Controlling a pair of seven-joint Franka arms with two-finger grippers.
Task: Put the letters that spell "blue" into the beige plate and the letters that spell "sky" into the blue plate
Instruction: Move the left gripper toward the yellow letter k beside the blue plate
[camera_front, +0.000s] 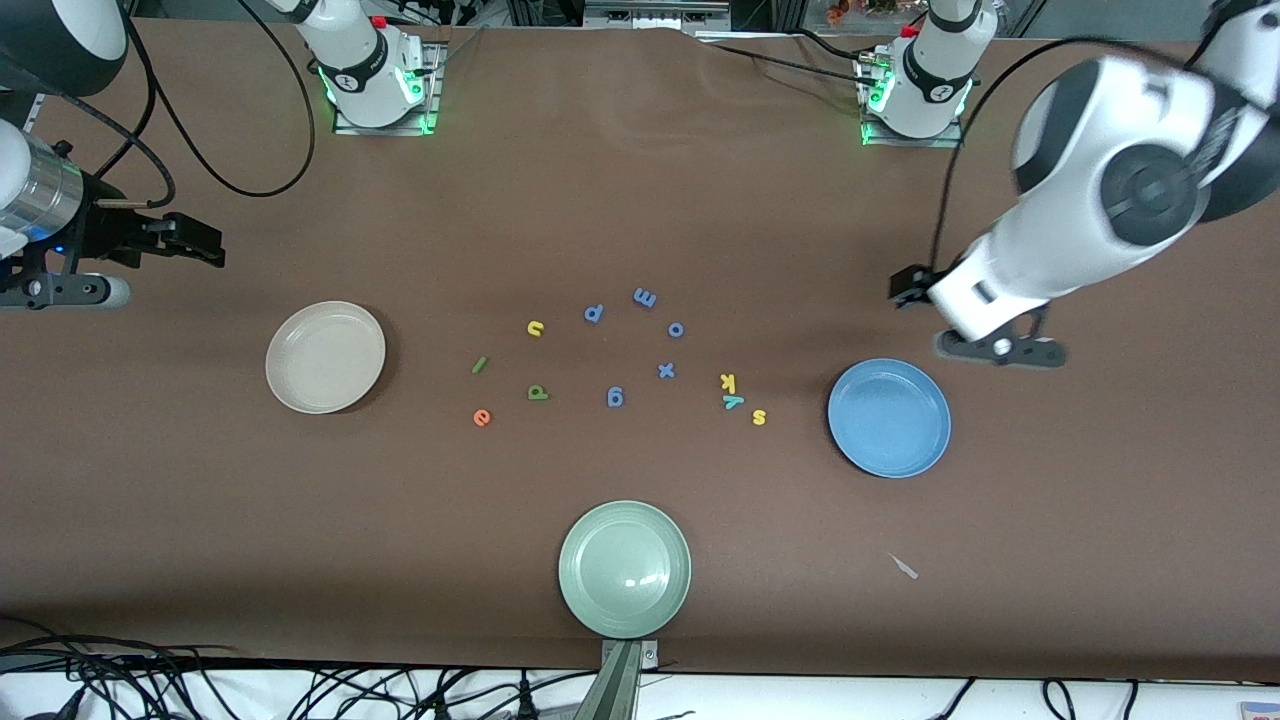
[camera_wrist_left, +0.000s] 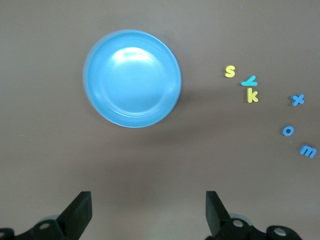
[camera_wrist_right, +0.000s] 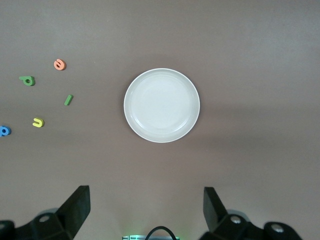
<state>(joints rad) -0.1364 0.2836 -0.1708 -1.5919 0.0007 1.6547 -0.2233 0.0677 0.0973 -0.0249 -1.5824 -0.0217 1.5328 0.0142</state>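
I see both plates bare: beige plate (camera_front: 325, 357) toward the right arm's end, blue plate (camera_front: 889, 418) toward the left arm's. Blue's letters (camera_front: 537, 392) and sky's letters (camera_front: 733, 402) lie between them. Left gripper (camera_wrist_left: 147, 212) and right gripper (camera_wrist_right: 146, 210) hover, fingers apart.

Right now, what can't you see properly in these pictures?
- Front view: the left claw sits under its own blurred white arm, so only dark parts peek out.
- Front view: the right claw is a small dark shape near the edge.
- Front view: the small pale scrap on the brown table is too tiny to name.
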